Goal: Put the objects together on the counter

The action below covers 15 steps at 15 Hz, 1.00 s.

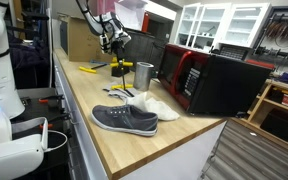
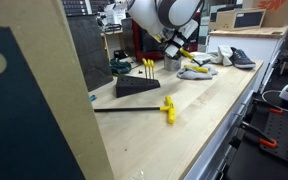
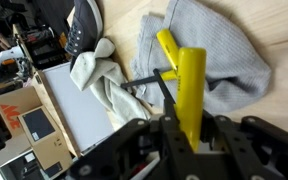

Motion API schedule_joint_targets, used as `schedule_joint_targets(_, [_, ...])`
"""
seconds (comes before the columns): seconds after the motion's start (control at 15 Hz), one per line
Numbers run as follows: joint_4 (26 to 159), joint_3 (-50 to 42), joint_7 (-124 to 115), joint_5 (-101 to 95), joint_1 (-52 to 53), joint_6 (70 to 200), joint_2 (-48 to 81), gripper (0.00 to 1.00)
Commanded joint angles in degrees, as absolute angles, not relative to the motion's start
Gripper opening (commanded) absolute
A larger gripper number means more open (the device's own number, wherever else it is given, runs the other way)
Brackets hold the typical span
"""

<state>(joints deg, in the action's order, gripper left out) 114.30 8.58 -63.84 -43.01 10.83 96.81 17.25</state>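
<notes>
The gripper (image 3: pixel 189 135) has its jaws clamped narrowly on a yellow-handled tool (image 3: pixel 189 80), smooth blocky plastic with a thin black rod, held over a soft grey knit cloth (image 3: pixel 229 60) beside a limp white sock (image 3: pixel 102 78) on the wooden counter (image 3: pixel 284 25).

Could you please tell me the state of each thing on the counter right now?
gripper: shut on the yellow tool
yellow tool: held in the gripper
gray cloth: crumpled on the counter
white sock: crumpled beside the cloth
shoe: upright on its sole
metal cup: upright
microwave: door shut
T-handle hex key: lying on the counter
</notes>
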Motion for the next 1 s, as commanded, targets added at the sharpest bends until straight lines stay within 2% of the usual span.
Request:
schedule_joint_targets(0.0, [119.01,8.08,-58.36,-40.03,10.64,97.28,14.47,0.05])
schedule_joint_targets(0.93, [119.62,4.64,-45.9,-43.24,10.08,86.83,15.07,0.05])
